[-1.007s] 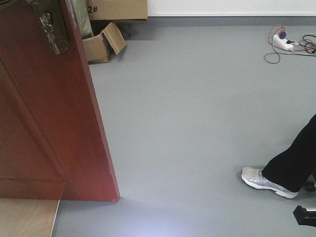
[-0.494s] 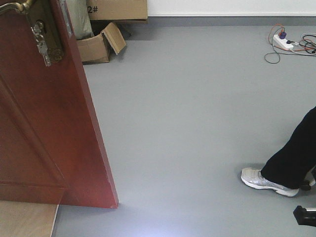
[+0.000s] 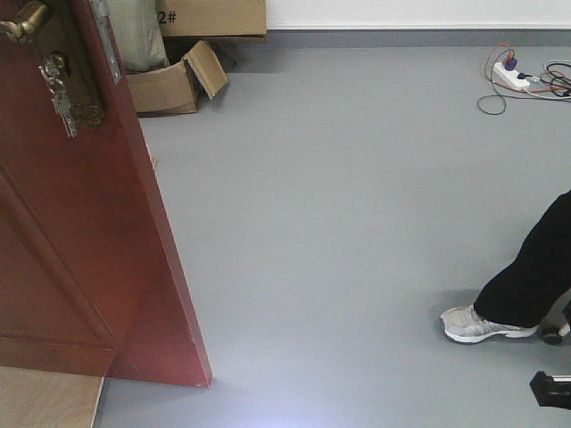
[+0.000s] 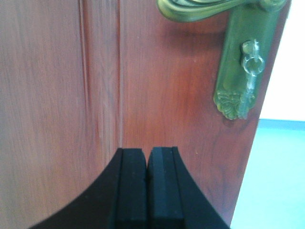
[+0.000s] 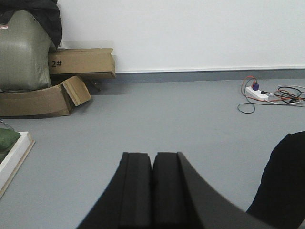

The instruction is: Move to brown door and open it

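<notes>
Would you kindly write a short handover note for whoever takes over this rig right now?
Left gripper: shut, holding nothing, close to the face of the tall reddish-brown glossy wooden door, below and left of its brass lever handle.
Right gripper: shut, empty, facing open grey floor.
Door: stands ajar in the front view; keys hang in the lock.
Done: the rig has reached the door, which is partly open.
Left: push it wider. Mind the person's leg on the right.
</notes>
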{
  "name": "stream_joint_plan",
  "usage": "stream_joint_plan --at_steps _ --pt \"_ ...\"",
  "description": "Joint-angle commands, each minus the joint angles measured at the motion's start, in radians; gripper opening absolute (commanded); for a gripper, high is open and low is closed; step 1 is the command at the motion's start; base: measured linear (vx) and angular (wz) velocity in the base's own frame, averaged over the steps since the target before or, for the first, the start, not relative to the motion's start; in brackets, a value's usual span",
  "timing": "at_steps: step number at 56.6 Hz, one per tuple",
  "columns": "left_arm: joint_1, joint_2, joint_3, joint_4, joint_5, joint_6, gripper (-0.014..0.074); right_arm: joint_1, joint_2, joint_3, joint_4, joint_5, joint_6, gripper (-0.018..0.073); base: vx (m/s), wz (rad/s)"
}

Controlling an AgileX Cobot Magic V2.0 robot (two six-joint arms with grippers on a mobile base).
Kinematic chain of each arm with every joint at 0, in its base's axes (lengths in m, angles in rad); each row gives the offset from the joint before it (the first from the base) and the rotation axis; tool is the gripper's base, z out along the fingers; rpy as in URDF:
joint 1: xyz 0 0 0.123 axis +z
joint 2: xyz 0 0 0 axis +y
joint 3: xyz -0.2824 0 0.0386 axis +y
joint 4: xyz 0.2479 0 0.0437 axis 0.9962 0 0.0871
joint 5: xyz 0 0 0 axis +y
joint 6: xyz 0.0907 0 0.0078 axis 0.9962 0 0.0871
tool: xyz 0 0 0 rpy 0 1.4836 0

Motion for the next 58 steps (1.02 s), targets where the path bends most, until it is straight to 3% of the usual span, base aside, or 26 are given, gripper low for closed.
stream_joint_plan --at_steps 1,15,18,58 --pt "-0.007 -0.038 0.025 -0.001 -0.082 -0.008 -0.0003 -0.005 -0.011 0.006 0.0 -0.082 -0.006 0.0 0.0 0.0" --pt "-0.007 -0.219 0.175 -0.001 -0.078 -0.008 -0.0003 -0.005 -0.011 0.006 0.0 -0.082 -0.006 0.0 0.0 0.0" --pt "-0.007 -0.25 0.177 -0.001 -0.034 -0.008 -0.0003 -0.005 -0.011 0.006 0.0 -0.082 -0.006 0.0 0.0 0.0" --pt "-0.007 -0.243 0.175 -0.001 -0.014 -0.008 -0.0003 -0.005 -0.011 0.006 0.0 -0.082 -0.006 0.0 0.0 0.0"
